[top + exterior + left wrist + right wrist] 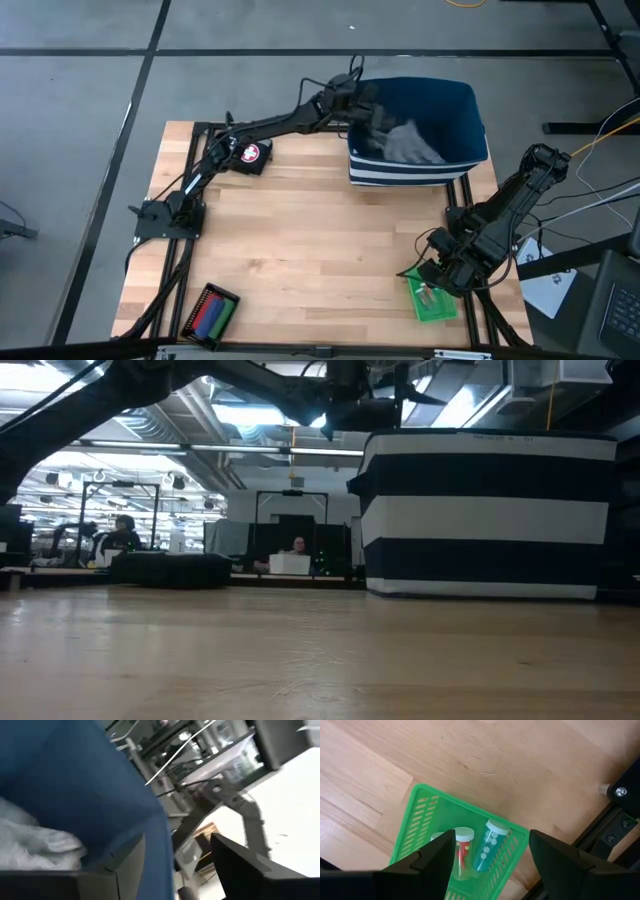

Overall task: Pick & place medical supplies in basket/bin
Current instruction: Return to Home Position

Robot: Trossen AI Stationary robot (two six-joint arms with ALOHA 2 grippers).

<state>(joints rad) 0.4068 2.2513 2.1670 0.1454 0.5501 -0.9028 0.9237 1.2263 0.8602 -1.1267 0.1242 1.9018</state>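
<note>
Seemingly homing: left end effector (371,102), spread and empty, should rise off the gown (412,146) below it; right end effector (437,279) waits spread above the green bin (415,827).

- This is a robotics lab set in a big open industrial hall, not a home or a clinic.
- In the middle of the high view, a pale wooden plank worktop (320,250) sits in a black metal rail frame (183,262). A dark jointed left arm (270,125) and right arm (510,200) are mounted at its edges.
- Bare grey concrete floor (80,100) with dark seams fills the top of that view, and a thin yellow cable (606,130) trails in at the right edge.
- At the upper left of the low view there is exposed ceiling with bright strip lights (240,415).
- Far back in the low view, one seated person (122,535) at the left and another person (298,544) at the centre sit at desks.
</note>
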